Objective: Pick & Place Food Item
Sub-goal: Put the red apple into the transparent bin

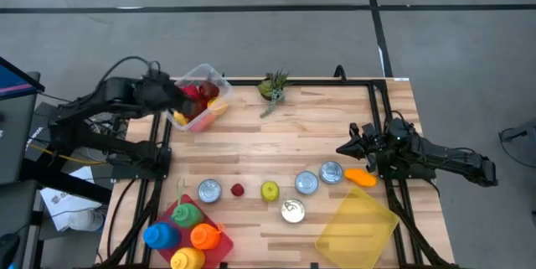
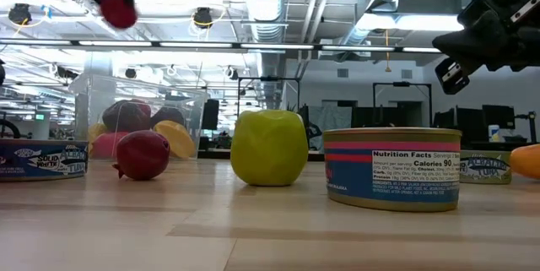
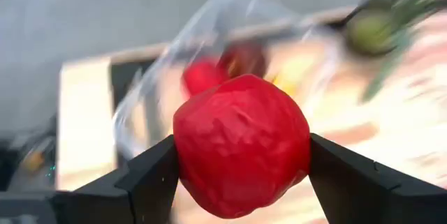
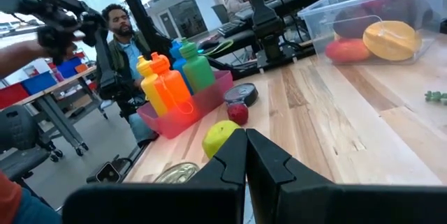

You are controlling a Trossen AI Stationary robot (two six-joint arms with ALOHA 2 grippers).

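High view: left gripper (image 1: 178, 95) sits over the table's far-left corner, beside the clear bin (image 1: 203, 77), jaws clamped on a red fruit (image 3: 241, 144). Left wrist view shows that fruit filling the gap between both fingers (image 3: 150, 175), bin behind it. Low view has the fruit up high, off the table. Right gripper (image 1: 345, 147) hangs near the right edge, fingers closed together, empty, just beside an orange item (image 1: 361, 177). Cans (image 1: 306, 183), green apple (image 1: 270, 190) and small red fruit (image 1: 238, 189) line the front half. Bottle tray (image 1: 219, 248) takes the front-left corner, yellow lid (image 1: 356, 225) front-right. Table (image 1: 310, 126) centre lies open; plant (image 1: 273, 87) at far edge.
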